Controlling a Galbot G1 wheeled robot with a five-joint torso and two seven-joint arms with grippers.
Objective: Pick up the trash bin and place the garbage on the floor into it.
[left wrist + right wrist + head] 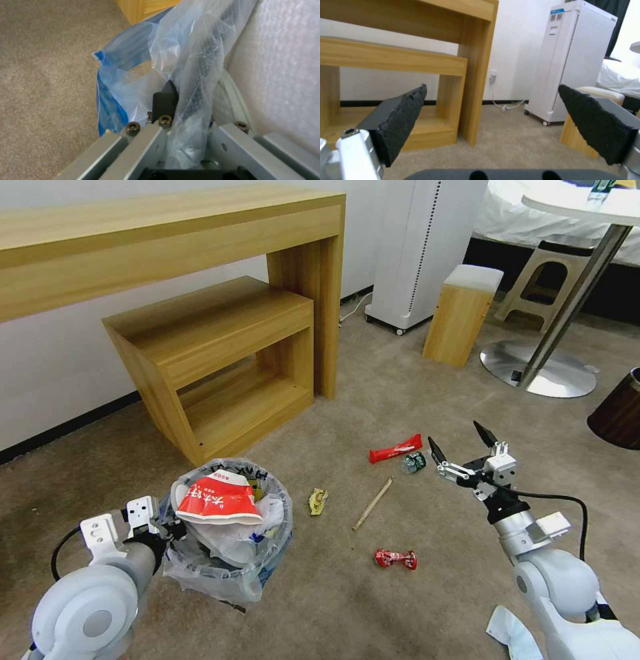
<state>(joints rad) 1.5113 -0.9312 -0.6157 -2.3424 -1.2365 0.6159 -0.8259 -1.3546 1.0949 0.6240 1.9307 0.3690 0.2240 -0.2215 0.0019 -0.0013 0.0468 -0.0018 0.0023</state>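
- The bin (230, 533) sits on the floor (413, 380) in front of the wooden shelf (220, 360), on the robot's left side
- It has a crinkly clear bag (186, 62) in it and is already full of stuff, with a red and white packet (220, 499) on top
- The left gripper (167, 527) is at the bin's rim; in the left wrist view its fingers (165, 100) are pinched tight on the rim and the bag
- The bin looks light, but the bag is thin and slippery, so I think it could slide or tear if pulled hard
- The best place to hold it is the stiff rim, not just the loose bag
- The right gripper (463, 443) hangs in the air above the floor with its fingers (403, 117) wide apart and nothing in them
- Just beside it on the floor are a long red wrapper (396, 448) and a small bottle (413, 463), close together
- A wooden stick (372, 504) lies near the middle, a small yellow scrap (318, 501) is close to the bin, and a crushed red can (396, 559) lies nearer the robot
- The wrappers are soft and flat, so they need a low pinch
- The stick is stiff and thin, so I would grab it at the middle
- The bottle is round and may roll away
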